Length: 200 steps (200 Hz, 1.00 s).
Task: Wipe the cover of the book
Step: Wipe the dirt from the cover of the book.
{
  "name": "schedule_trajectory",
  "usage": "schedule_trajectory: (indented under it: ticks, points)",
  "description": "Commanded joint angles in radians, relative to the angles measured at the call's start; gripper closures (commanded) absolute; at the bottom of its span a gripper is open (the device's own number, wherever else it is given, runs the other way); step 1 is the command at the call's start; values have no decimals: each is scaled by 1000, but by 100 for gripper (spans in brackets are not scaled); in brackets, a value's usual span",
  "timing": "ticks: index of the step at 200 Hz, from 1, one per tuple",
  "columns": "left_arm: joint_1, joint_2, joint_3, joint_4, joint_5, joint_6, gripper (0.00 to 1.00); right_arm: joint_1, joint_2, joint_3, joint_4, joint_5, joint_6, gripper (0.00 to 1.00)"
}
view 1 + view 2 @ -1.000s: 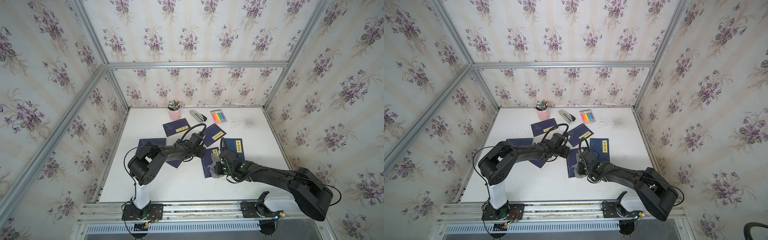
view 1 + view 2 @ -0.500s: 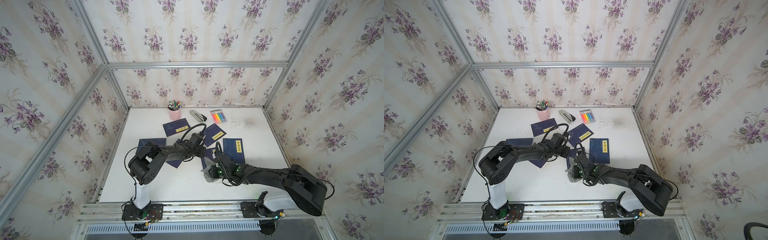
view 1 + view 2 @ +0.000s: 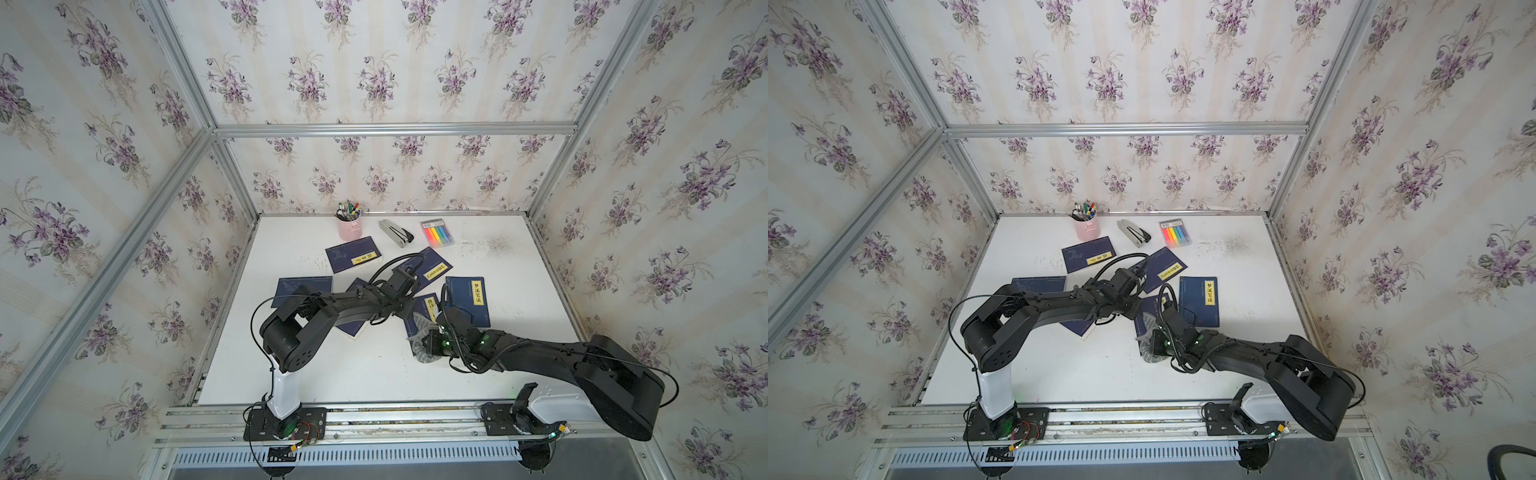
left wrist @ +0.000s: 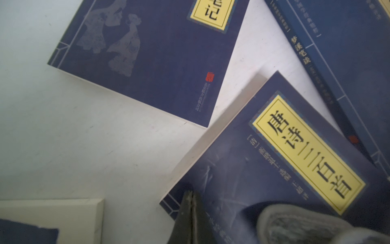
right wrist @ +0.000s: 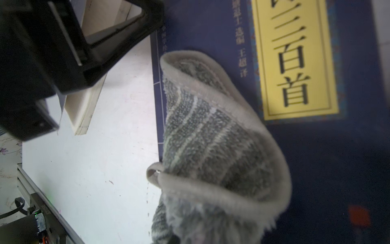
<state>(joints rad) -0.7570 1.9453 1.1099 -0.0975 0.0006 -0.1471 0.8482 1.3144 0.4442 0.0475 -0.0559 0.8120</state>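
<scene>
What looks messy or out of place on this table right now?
Dark specks dirty the table near its far corner, beside the colourful pack. The blue books lie scattered at mixed angles. The bunched cloth lies partly off the book under it.

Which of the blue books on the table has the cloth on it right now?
The book titled 唐诗三百首. Only it has the grey cloth on its cover; the other blue books have none.
</scene>
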Motion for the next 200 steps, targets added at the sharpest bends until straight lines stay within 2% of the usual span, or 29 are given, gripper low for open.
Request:
schedule_trajectory:
  ticks: [1,38,76,161,200]
  points:
    - [-3,47,-10,-329,27,29,100,-4,-28,6,-75,59,7,100]
    - [-2,99,8,-337,26,37,100,-42,-58,15,-184,116,-17,100]
    - [-2,119,14,-338,39,35,100,-90,-62,19,-210,128,-27,100]
    - [-1,137,14,-340,81,26,100,6,137,110,64,-69,-2,100]
    - [3,142,12,-342,89,24,100,-21,115,104,10,8,11,100]
